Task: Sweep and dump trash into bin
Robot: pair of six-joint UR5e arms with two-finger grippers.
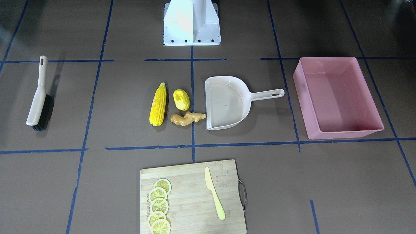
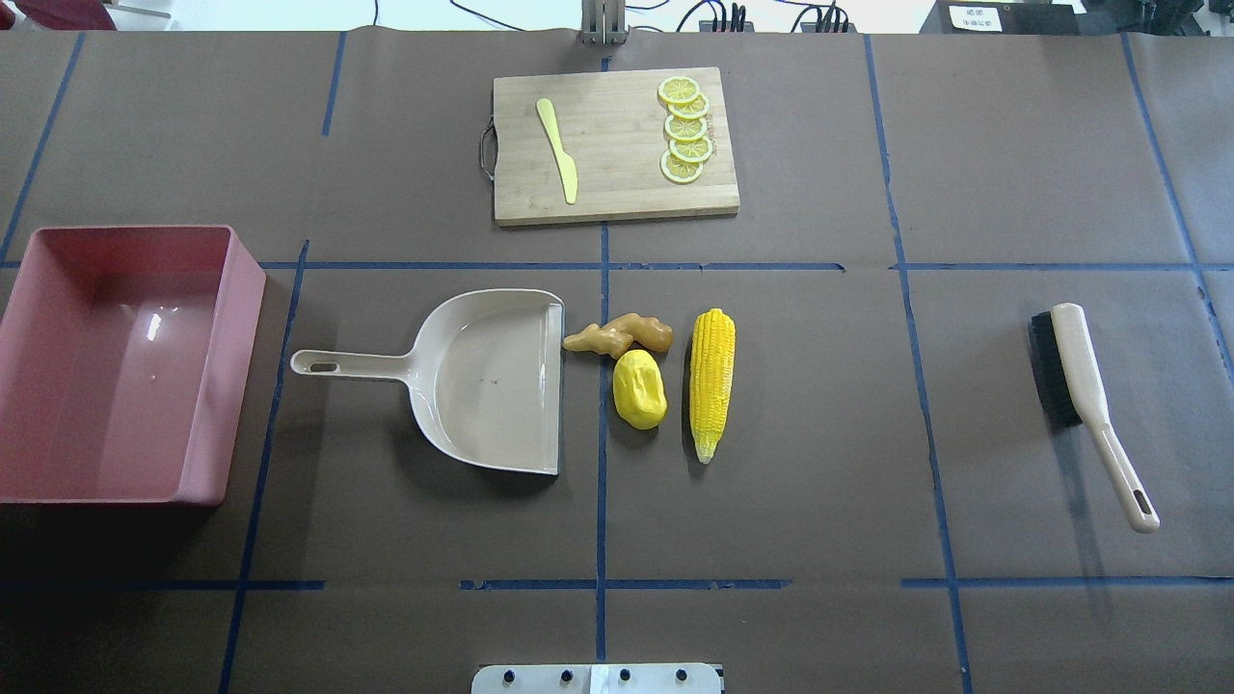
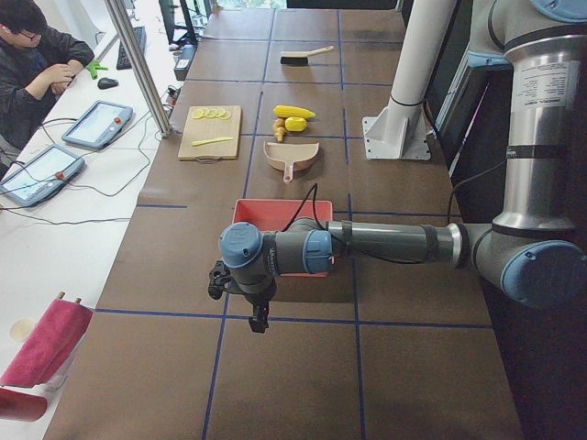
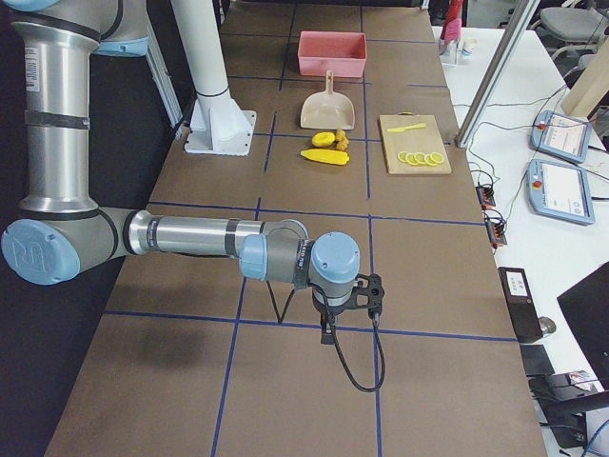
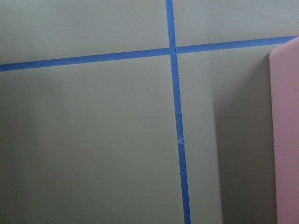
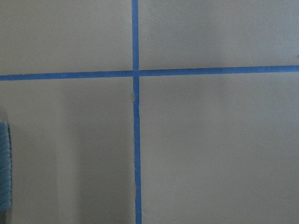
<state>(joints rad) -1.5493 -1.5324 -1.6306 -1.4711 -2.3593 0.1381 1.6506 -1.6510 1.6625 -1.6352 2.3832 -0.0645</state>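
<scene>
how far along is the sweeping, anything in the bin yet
Nothing done: the pink bin is empty, and the corn cob, yellow fruit and ginger root lie on the table by the mouth of the dustpan. Nothing in hand: brush and dustpan lie untouched, left gripper and right gripper far from them. Everything is left.

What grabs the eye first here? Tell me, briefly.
The bright yellow corn cob, lumpy yellow fruit and tan ginger root cluster mid-table at the open mouth of the beige dustpan. The big pink bin sits empty on the robot's left, beyond the dustpan's handle. A brush lies alone far to its right.
</scene>
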